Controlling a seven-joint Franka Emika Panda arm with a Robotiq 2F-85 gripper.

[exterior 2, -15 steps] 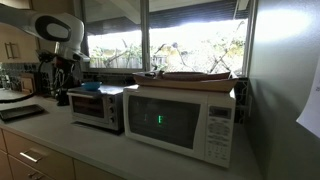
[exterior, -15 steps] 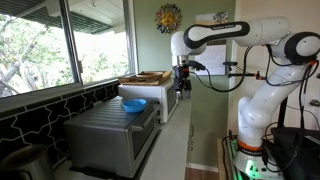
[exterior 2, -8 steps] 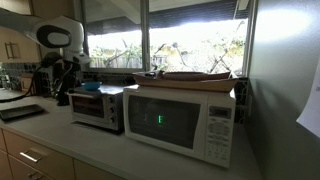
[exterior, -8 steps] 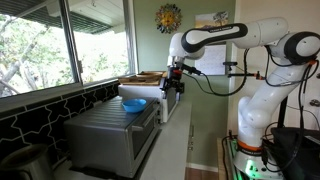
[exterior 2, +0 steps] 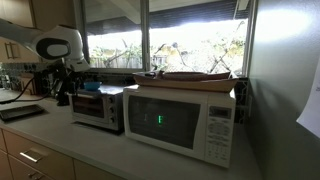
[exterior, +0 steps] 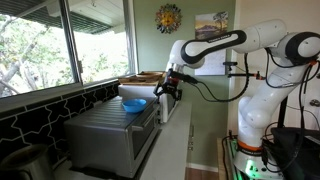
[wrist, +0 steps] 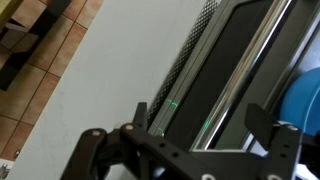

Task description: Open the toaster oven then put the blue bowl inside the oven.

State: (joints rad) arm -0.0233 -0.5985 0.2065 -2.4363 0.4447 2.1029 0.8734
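Observation:
The grey toaster oven with a ribbed top stands on the counter, its dark front door closed; it also shows in an exterior view. The blue bowl sits on top of the oven, and shows small in an exterior view. My gripper hangs just beyond the oven's top front edge, near the bowl, open and empty. In the wrist view my open fingers straddle the oven's front with its metal door handle, and the bowl's blue edge shows at the right.
A white microwave with a flat tray on top stands next to the oven. A window runs along the wall behind the counter. The counter edge and tiled floor lie beside the oven.
My gripper has moved down and toward the oven's front. The bowl and oven have not moved.

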